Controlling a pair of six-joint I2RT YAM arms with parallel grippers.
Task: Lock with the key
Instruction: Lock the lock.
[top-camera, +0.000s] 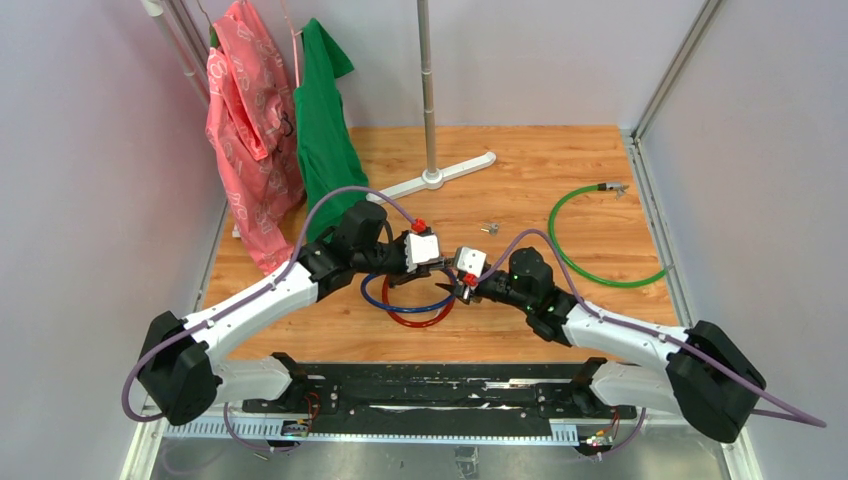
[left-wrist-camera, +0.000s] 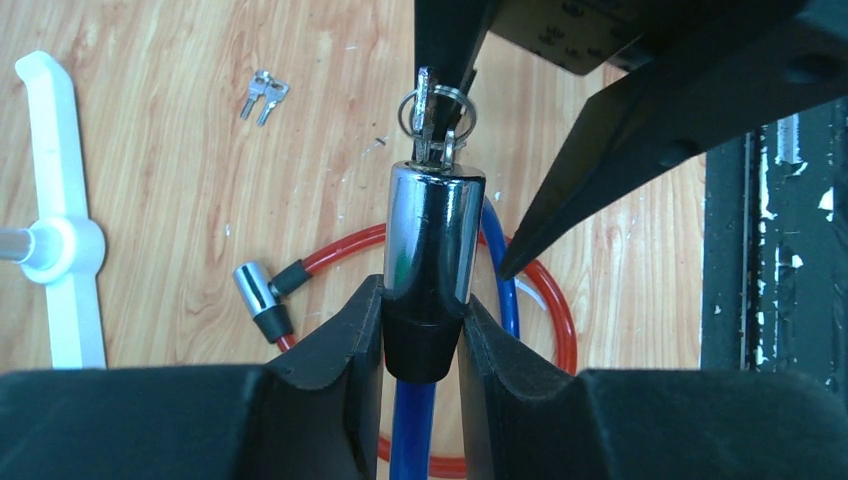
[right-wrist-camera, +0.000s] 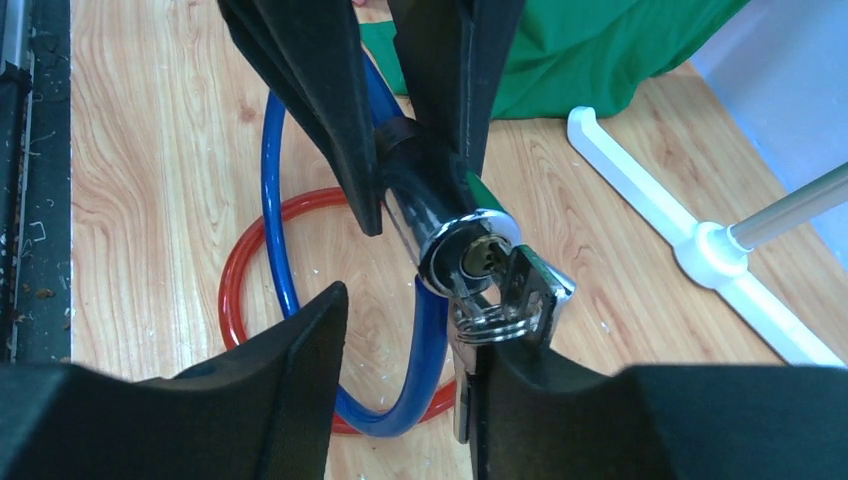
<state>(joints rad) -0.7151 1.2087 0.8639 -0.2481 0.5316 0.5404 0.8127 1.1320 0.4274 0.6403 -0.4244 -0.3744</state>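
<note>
My left gripper (left-wrist-camera: 424, 330) is shut on the black collar of the blue cable lock's chrome cylinder (left-wrist-camera: 435, 230) and holds it above the table. The key (left-wrist-camera: 428, 110), on a small ring with another, sits in the keyhole at the cylinder's end. In the right wrist view the key (right-wrist-camera: 525, 290) sticks out of the cylinder (right-wrist-camera: 450, 235) and rests against one finger of my right gripper (right-wrist-camera: 415, 320), whose jaws stand wide apart. In the top view both grippers, left (top-camera: 440, 262) and right (top-camera: 462, 285), meet at mid-table.
The blue cable (right-wrist-camera: 275, 200) loops down over a red cable lock (left-wrist-camera: 262, 290) lying on the wood table. A spare key pair (top-camera: 489, 228) lies behind. A green cable (top-camera: 590, 270) lies right. A rack stand (top-camera: 440, 178) with pink and green garments stands at the back.
</note>
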